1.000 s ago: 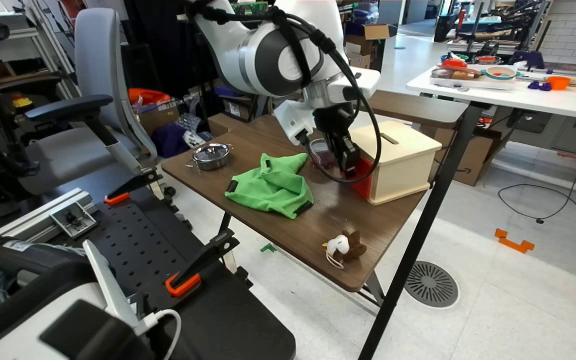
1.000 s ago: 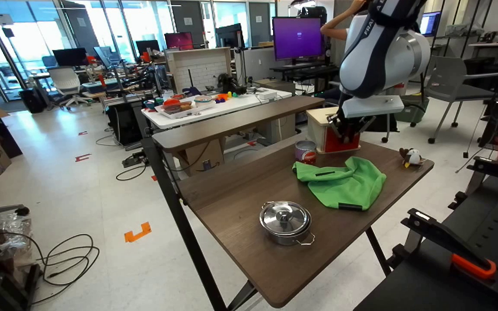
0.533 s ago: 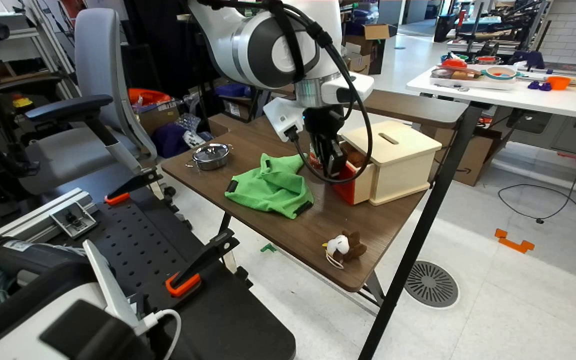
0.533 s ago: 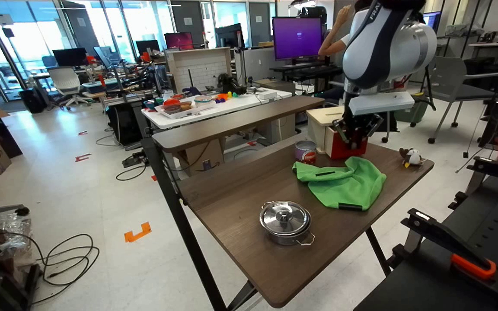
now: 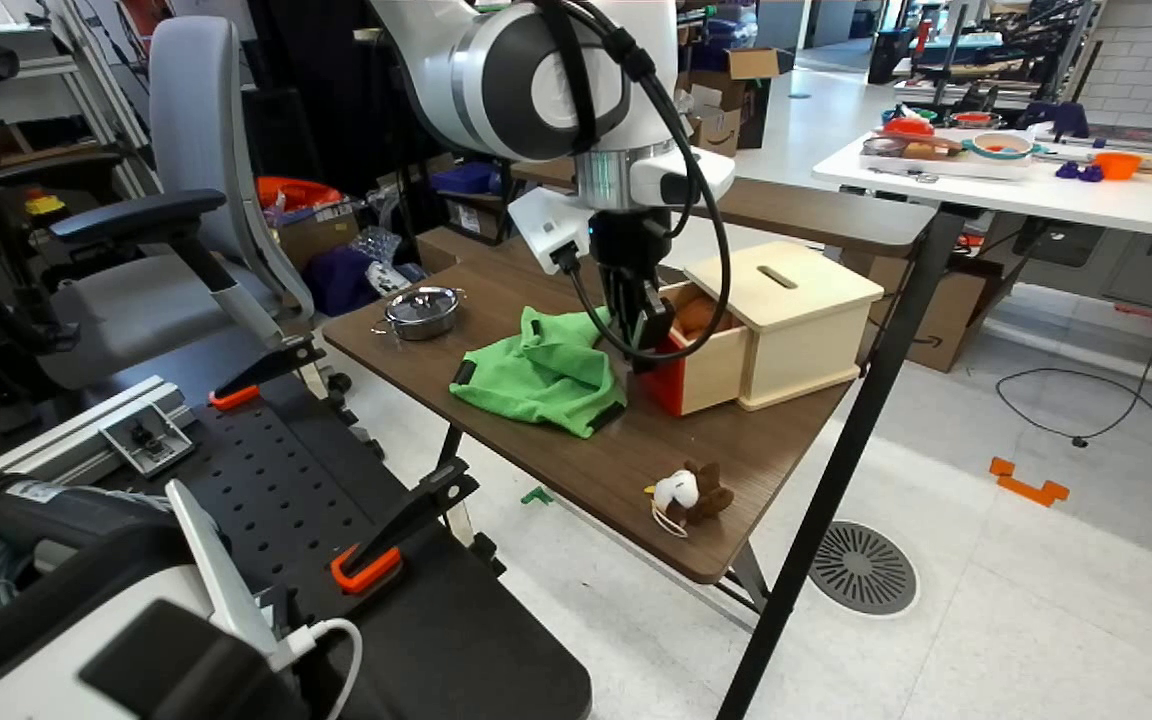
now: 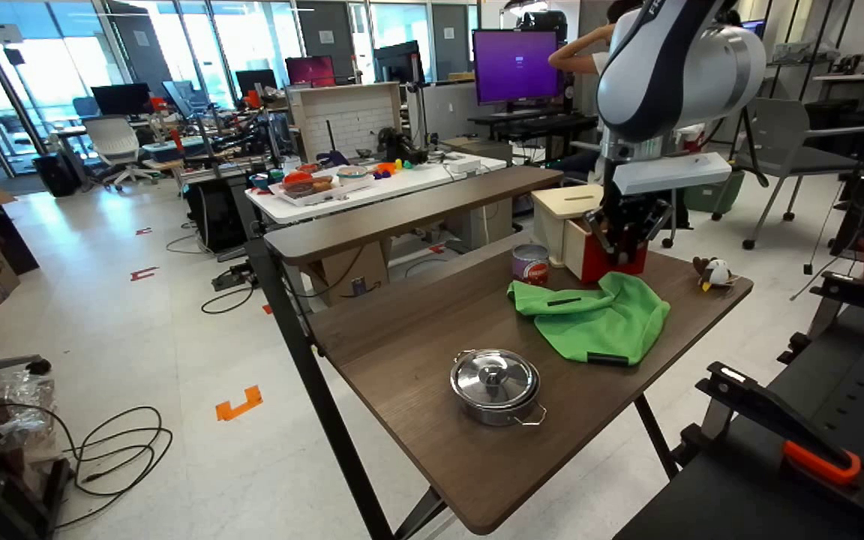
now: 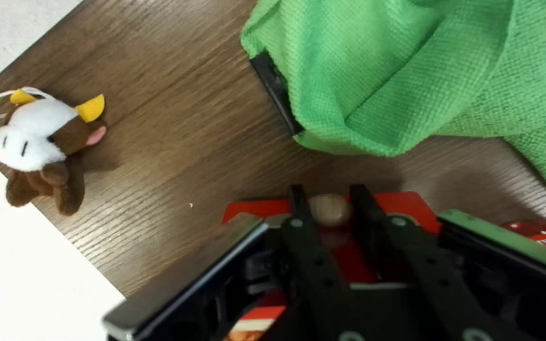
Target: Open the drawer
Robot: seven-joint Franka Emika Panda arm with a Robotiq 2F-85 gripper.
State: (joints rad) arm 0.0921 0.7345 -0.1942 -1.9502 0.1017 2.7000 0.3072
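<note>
1. Location. The drawer [image 5: 716, 378] stands partway out of the light wooden box [image 5: 821, 340] on the brown table [image 5: 616, 465]. We see its side wall and a brown object [image 5: 698, 315] inside.
2. Jaw state. In the wrist view, the gripper [image 7: 328, 199] has a finger on each side of the pale knob [image 7: 331, 210]. We read this as a grasp on the knob, though the contact is blurred.
3. Governing relation. The knob lies between the fingertips, in front of the red front [image 6: 595, 266]. The pull axis runs from the box, through that front, toward the green cloth [image 5: 546, 375]; the fingers flank the knob crosswise to it.
4. Next move. We judge opening to be well advanced. Any further pull should follow this axis, level with the table; sideways drift could bind the drawer or slip the grasp. We cannot tell how much travel is left.
5. Caution. The cloth lies just ahead of the red front, with tabletop showing between them in the wrist view. More travel could push into it.
</note>
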